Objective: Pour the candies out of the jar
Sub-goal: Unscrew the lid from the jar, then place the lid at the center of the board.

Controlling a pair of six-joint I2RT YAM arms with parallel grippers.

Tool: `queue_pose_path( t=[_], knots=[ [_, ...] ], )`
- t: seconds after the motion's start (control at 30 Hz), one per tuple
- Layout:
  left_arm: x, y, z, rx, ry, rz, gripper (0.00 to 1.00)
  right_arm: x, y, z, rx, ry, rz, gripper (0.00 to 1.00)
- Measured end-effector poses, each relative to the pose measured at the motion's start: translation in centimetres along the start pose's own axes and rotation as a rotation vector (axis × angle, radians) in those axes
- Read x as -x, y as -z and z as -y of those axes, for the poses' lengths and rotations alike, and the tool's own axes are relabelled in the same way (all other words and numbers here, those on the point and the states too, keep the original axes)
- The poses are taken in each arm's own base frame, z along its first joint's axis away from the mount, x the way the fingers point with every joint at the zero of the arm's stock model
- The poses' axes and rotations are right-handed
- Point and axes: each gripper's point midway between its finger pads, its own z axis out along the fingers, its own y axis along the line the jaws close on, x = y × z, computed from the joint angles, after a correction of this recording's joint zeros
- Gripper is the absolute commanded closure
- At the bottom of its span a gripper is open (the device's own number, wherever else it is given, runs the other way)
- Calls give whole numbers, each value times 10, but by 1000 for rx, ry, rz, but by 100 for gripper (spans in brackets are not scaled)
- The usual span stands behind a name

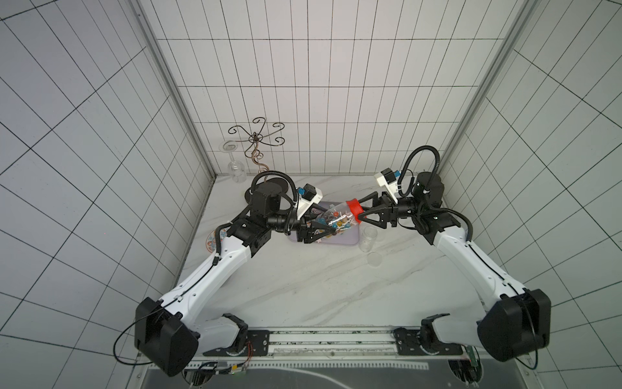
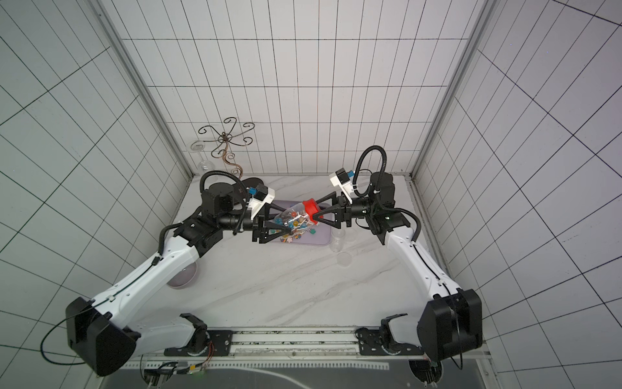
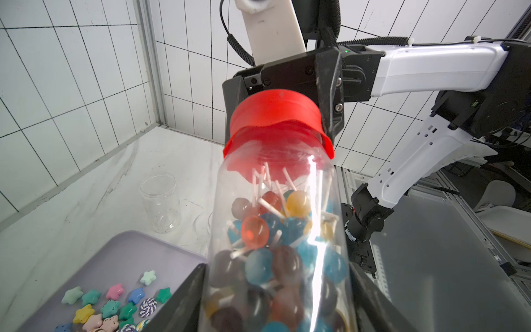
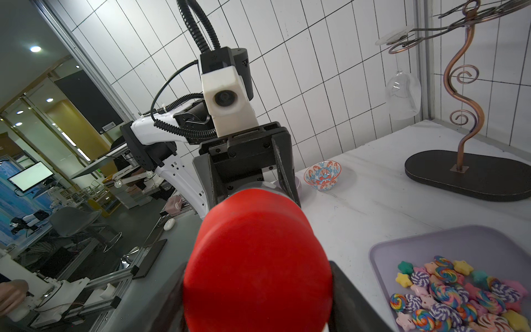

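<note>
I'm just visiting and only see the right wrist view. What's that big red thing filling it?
Observer: A lid on a clear jar; your view hides the jar.
Operator: Anything inside?
Observer: Lollipops on white sticks.
Operator: Any other jars around?
Observer: Yes, an empty jar stands upright beside the tray.

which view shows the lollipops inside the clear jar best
The left wrist view: the round lollipops on white sticks show large through the clear plastic jar. Both top views show them only as small coloured specks. In the right wrist view the red lid hides them.
</note>
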Motion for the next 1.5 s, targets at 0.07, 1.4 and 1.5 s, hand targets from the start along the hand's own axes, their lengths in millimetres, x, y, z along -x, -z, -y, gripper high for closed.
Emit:
queue_pose_path(
  t=[0.07,1.4,1.5],
  knots=[
    [1,0,0,-3,-2,2,45,1,0,-1,1,6,2,40],
    [5,8,-16,76,-42,26,45,-18,72,84,-574,-359,100,37],
    [5,9,-18,85,-42,26,45,-39,88,99,-718,-427,64,37]
  ],
)
